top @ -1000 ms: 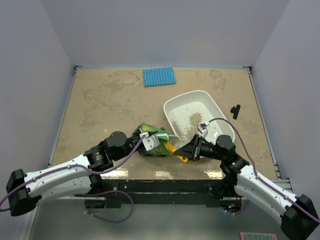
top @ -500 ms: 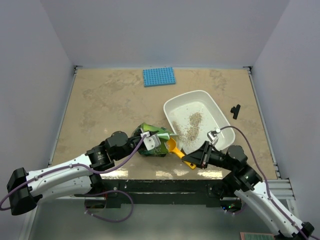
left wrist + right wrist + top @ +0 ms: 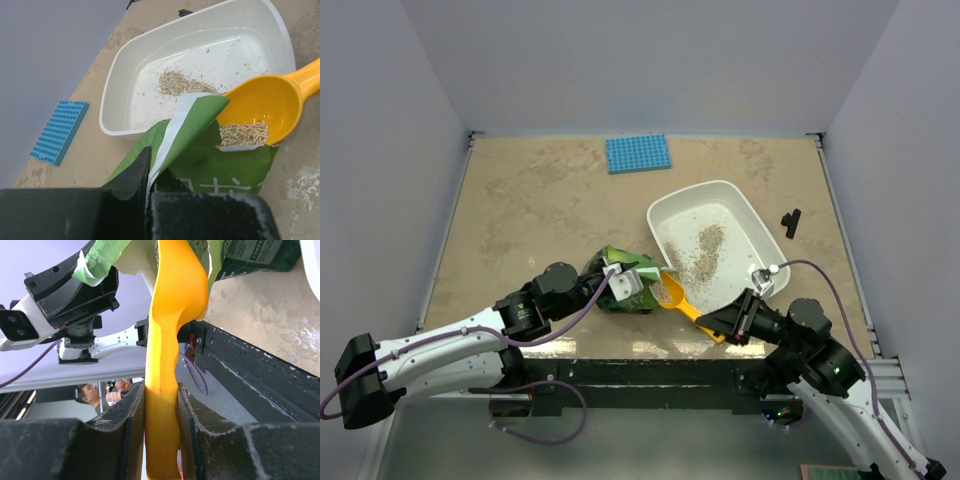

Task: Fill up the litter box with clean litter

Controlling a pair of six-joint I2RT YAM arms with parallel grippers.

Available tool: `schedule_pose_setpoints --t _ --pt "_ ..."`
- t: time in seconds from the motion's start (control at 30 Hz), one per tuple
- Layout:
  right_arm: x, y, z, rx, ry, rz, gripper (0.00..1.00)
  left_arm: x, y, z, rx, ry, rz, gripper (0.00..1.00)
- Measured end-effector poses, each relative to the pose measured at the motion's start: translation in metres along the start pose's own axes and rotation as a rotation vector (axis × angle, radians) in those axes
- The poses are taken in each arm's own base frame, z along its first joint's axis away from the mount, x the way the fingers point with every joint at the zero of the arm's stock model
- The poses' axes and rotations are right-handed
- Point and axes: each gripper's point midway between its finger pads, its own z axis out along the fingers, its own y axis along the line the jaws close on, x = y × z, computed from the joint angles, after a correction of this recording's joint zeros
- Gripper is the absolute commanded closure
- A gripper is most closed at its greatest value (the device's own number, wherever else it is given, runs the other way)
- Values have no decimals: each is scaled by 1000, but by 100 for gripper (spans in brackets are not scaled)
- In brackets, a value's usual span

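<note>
orange scoop [image 3: 687,307] loaded, litter box [image 3: 656,216] thinly filled
Top view: the litter box sits on the bench [image 3: 520,210] at about 3 o'clock of its centre, and the clean litter [image 3: 701,251] lies as a loose streak from the box's middle toward its 7 o'clock side. The green bag [image 3: 617,262] lies at the box's 8 o'clock, near the bench's front edge, with the left hand [image 3: 621,286] pinched on it. The scoop's bowl is at the bag's 4 o'clock and its handle runs on toward 4 o'clock into the right hand [image 3: 724,324], which clamps it. The blue mat [image 3: 638,153] is at 12 o'clock, well apart. Left wrist: fingers [image 3: 131,175] pressed together on the bag's folded edge; the bowl holds some granules at 3 o'clock of the bag mouth, with the box at 12 o'clock. Right wrist: both pads [image 3: 131,426] squeeze the orange handle between them.
</note>
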Motion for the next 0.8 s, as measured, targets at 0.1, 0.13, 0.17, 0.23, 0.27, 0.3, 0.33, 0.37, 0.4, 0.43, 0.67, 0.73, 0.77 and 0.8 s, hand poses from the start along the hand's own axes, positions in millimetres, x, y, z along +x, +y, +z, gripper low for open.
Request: schedule_pose_setpoints --t 0.1,0.13,0.17,0.23,0.27,0.3,0.33,0.37,0.4,0.43,0.67,0.73,0.77,0.8 --pt "-1 2 -5 18 -17 4 100 0 1 0 -9 0 0 100" --pt "-1 3 -7 25 -20 5 100 0 2 0 -12 1 0 100" --pt "-1 5 -9 28 -23 6 100 0 2 0 -17 2 0 100" --pt "-2 8 -13 38 -35 9 100 0 5 0 -31 3 0 100" --pt "-2 9 -15 42 -40 9 100 0 6 0 -37 4 -1 100" --pt "-2 11 -18 46 -44 11 100 0 8 0 -46 5 -1 100" --pt "-1 12 -20 52 -47 13 100 0 9 -1 -55 5 -2 100" --pt "-2 13 -23 57 -55 13 100 0 11 -1 -64 5 -2 100" --pt "-3 14 -25 65 -64 15 100 0 12 -1 -74 5 -4 100" --pt "-4 14 -27 73 -73 17 100 0 14 -1 -83 5 -6 100" --pt "-5 20 -40 100 -111 22 100 0 22 -4 -138 0 -15 100" --pt "-5 21 -42 102 -114 23 100 1 25 -4 -156 7 -16 100" --pt "-5 22 -44 104 -117 24 100 1 26 -3 -165 9 -18 100" --pt "-5 22 -44 105 -121 24 100 2 27 -2 -171 10 -19 100"
